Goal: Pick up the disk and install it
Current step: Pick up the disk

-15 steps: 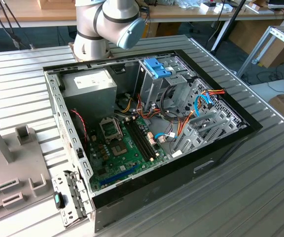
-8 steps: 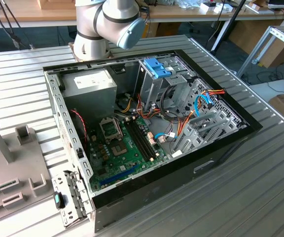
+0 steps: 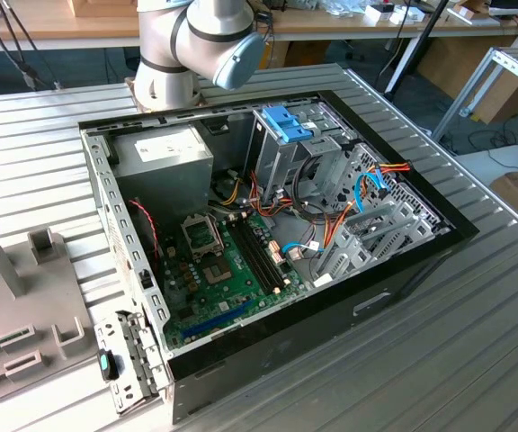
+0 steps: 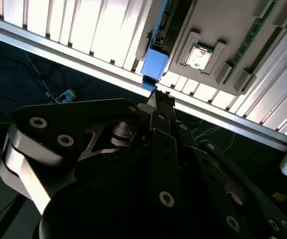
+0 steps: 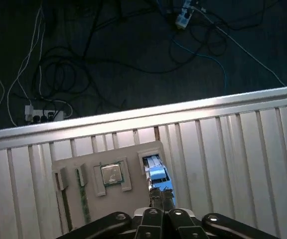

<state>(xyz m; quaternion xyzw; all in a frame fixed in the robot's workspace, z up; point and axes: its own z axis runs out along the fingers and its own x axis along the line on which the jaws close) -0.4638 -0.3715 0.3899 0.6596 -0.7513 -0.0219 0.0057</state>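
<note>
In both wrist views the ribbed table [image 4: 83, 30] is washed out by glare and the floor [image 5: 108, 50] is left dim.

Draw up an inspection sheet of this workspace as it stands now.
Surface: ribbed aluminium table carrying an open computer case and a grey parts fixture.
Job's things: disk, blue-railed, standing in a slot of the fixture beside a processor.
Clutter: blue carrier seated in the case's drive cage.
End effector: close by the disk's blue end in both wrist views; contact cannot be told.
Cables: orange, red and blue wires inside the case; loose cables and a power strip on the floor.
Surroundings: wooden benches behind the table.
</note>
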